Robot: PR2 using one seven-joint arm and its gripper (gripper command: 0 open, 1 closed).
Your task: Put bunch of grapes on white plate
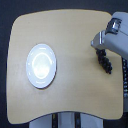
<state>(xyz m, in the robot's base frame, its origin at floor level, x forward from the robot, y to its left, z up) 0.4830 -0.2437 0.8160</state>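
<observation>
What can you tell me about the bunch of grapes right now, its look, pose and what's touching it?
The bunch of grapes is a small, elongated cluster of dark, near-black round berries, roughly vertical in the picture and tilted slightly toward the exterior view's right. Its upper end disappears under the gripper, which is over it but has not grasped it yet; no stem is visible. The lower end is seen against the wooden table, though whether it touches the surface is unclear. It sits near the table's right edge in the exterior view, well apart from the white plate.

You are looking down on a light wooden table with rounded corners, evenly lit, faint glare only. A near-black background surrounds it. A dark-slotted support shows beneath the near edge.
</observation>
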